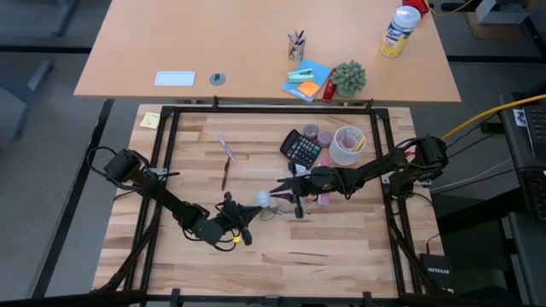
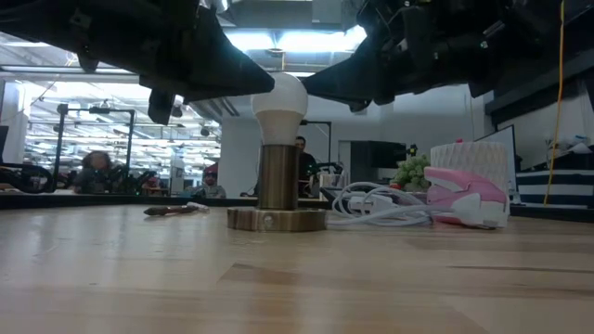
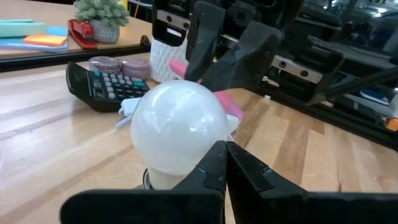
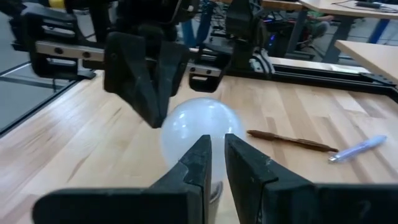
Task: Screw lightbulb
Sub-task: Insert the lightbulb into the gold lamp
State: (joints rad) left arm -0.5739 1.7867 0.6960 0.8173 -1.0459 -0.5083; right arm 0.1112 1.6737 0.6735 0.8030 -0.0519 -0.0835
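already the bulb (image 2: pixel 280 104) stands upright in its brass socket (image 2: pixel 277 176) mid-counter (image 1: pixel 324 256). the left end effector (image 3: pixel 225 163) sits at its 8 o'clock, fingers closed and empty; the right end effector (image 4: pixel 216 155) at its 3 o'clock, nearly closed, gripping nothing. risk: either tip could nudge the glass and tip the unheld socket. readable writing shows: "NETGEAR" on the black box.

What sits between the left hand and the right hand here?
The lightbulb, upright in a brass socket base. The low view shows it best: the left hand and right hand point at it from opposite sides. Both wrist views confirm it.
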